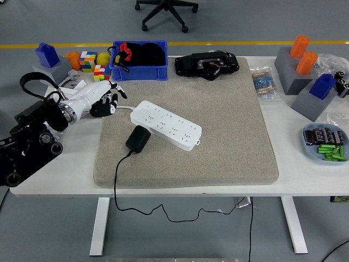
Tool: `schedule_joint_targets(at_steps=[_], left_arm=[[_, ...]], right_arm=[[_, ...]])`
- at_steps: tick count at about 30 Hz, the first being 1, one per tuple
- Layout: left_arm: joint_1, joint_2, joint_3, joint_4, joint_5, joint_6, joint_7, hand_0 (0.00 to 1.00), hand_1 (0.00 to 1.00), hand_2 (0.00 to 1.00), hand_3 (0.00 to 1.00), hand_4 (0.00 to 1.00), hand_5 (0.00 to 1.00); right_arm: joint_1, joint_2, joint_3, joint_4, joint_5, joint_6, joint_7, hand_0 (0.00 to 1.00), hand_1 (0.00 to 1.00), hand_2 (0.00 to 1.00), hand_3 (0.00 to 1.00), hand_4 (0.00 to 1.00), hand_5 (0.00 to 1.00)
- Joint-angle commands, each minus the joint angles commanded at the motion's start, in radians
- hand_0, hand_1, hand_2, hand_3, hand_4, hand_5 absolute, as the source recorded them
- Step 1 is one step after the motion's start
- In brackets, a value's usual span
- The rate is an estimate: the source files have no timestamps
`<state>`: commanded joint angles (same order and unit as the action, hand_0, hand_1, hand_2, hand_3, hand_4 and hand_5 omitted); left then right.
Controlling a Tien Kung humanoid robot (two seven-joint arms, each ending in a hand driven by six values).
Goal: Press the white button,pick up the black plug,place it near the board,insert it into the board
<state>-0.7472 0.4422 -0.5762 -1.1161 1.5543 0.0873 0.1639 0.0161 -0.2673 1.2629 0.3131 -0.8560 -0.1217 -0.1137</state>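
The plug lay on the mat, touching the near-left side of the board. Its cord ran off the near edge of the desk. The board sat diagonally on the mat, left of centre. No white button could be made out at this resolution. The left hand hovered just left of the board's far-left end, fingers loosely curled and grasping nothing. The right hand was out of view. Risks: the hanging cord could drag the plug off line during the lift; the unsecured board could slide under insertion force; a misaligned plug could jam against the sockets.
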Motion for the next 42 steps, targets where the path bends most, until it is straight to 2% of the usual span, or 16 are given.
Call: schedule_joint_targets(at_steps=[3,7,11,16,21,32,42], left_arm=[[-0.015,-0.014,0.020,0.020,-0.005,-0.002,0.003,0.039,0.016,0.121,0.624,0.046,0.002],[-0.044,-0.047,0.065,0.069,-0.015,-0.008,0.010,0.039,0.016,0.121,0.624,0.046,0.002],[-0.068,-0.094,0.109,0.128,-0.032,-0.008,0.012,0.036,0.015,0.124,0.624,0.060,0.002],[-0.086,-0.150,0.121,0.201,-0.034,-0.005,0.020,0.036,0.017,0.127,0.625,0.082,0.002],[-0.095,-0.185,0.120,0.240,-0.027,0.003,0.034,0.034,0.017,0.128,0.626,0.078,0.002],[-0.117,-0.225,0.160,0.315,-0.020,-0.004,0.059,0.033,0.017,0.128,0.627,0.080,0.002],[-0.138,-0.253,0.154,0.339,-0.013,0.007,0.057,0.030,0.019,0.131,0.632,0.101,0.002]], right_arm=[[-0.001,0.000,-0.003,0.000,0.001,0.000,0.000,0.593,0.501,0.515,0.534,0.655,0.341],[-0.002,0.002,-0.010,0.000,0.003,0.000,0.000,0.593,0.501,0.515,0.534,0.655,0.341],[-0.006,0.004,-0.016,0.000,0.006,0.000,0.000,0.594,0.502,0.514,0.534,0.655,0.341],[-0.006,0.005,-0.021,0.000,0.009,0.001,0.000,0.594,0.501,0.516,0.533,0.655,0.341],[-0.005,0.004,-0.026,-0.001,0.011,0.001,-0.001,0.595,0.501,0.514,0.534,0.655,0.342],[-0.004,0.003,-0.042,-0.001,0.018,0.002,-0.002,0.596,0.502,0.511,0.534,0.656,0.342],[-0.001,0.001,-0.052,-0.002,0.023,0.002,-0.003,0.597,0.502,0.510,0.533,0.655,0.342]])
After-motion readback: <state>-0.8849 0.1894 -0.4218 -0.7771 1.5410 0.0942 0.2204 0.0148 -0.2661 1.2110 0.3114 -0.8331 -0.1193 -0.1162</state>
